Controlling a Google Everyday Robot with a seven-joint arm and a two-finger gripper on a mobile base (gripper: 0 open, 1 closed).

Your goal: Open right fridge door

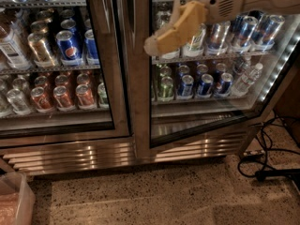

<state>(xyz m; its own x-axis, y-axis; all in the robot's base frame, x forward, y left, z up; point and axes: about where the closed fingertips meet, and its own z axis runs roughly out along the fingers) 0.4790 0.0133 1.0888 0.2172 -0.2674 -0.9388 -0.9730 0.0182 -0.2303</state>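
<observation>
With the jaws fully open, the gripper (174, 31) sits at the upper left corner of the right fridge door (142, 102), over the pane border beside the steel frame. The door stands ajar, its bottom edge angled outward. Bare floor (140, 196) lies in front of it; cables (265, 156) lie near its lower right corner.

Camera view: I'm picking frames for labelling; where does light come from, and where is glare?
Camera view: interior lighting brightens the cans; a dotted light strip glows at right; highlights streak the steel grille; the claw, high before the right fridge door, shows no glare; the floor is dim.
</observation>
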